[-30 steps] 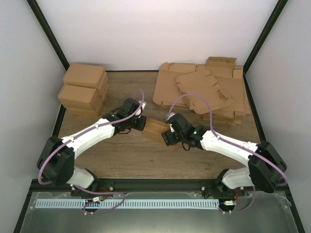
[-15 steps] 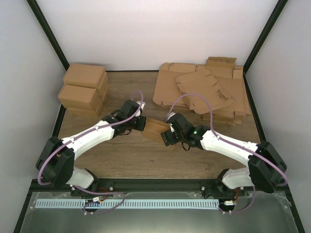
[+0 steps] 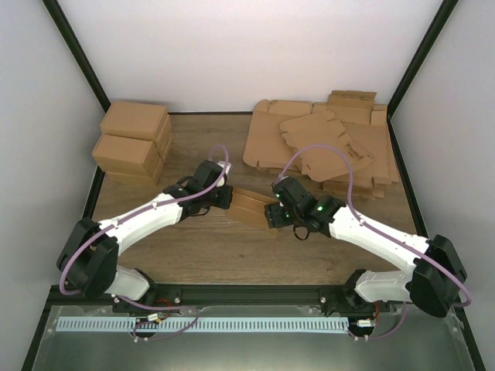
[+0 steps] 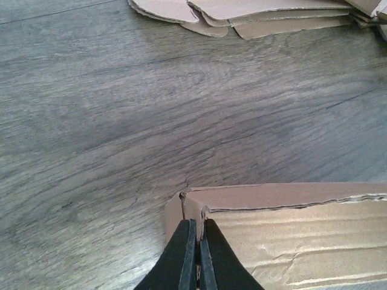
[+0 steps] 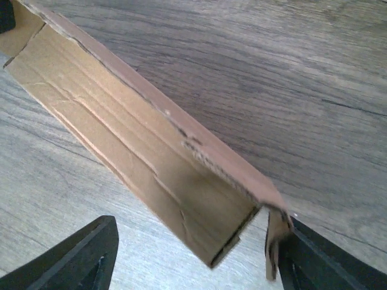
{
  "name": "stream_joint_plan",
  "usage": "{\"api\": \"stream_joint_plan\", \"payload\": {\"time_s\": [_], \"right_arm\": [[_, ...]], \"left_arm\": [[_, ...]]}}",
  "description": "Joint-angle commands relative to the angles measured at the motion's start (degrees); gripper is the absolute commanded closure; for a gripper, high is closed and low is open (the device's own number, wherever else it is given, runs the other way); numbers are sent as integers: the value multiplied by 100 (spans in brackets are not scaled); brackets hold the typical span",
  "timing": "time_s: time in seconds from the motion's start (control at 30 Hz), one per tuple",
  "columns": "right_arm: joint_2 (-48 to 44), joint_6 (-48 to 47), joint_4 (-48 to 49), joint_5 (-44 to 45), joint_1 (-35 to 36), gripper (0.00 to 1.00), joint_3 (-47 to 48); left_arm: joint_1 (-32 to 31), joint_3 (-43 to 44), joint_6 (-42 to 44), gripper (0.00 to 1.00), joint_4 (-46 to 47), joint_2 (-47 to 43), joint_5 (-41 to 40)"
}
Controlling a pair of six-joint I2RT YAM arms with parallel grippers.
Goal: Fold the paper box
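The paper box (image 3: 249, 205) is a brown, partly folded carton lying mid-table between both arms. My left gripper (image 3: 227, 198) is shut on the box's left end. In the left wrist view its black fingertips (image 4: 183, 241) pinch a thin upright wall at the corner of the box (image 4: 290, 232). My right gripper (image 3: 275, 216) is at the box's right end and stands open. In the right wrist view the open end of the box (image 5: 151, 151) lies between the wide-apart fingers (image 5: 91, 257). A small loose flap (image 5: 275, 238) rests against the right finger; the left finger is apart from the cardboard.
Several folded brown cartons (image 3: 133, 141) are stacked at the back left. A pile of flat cardboard blanks (image 3: 325, 143) covers the back right; its near edge (image 4: 242, 15) shows in the left wrist view. Black frame posts and white walls enclose the wooden table (image 3: 193, 255).
My right gripper has shifted a little to the right along the box and its jaws have narrowed slightly. The box now lies more stretched out between the grippers. The left gripper stays shut.
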Motion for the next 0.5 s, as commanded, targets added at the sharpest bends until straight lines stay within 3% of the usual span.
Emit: {"api": "stream_joint_plan", "payload": {"time_s": [0.0, 0.23, 0.47], "right_arm": [[-398, 927, -409, 157, -34, 31, 215], [-589, 1265, -292, -60, -35, 50, 243], [-390, 1475, -641, 595, -35, 51, 326]], "left_arm": [[-76, -94, -102, 96, -407, 89, -16], [-121, -45, -94, 96, -448, 101, -76], [-153, -45, -103, 96, -482, 107, -140]]}}
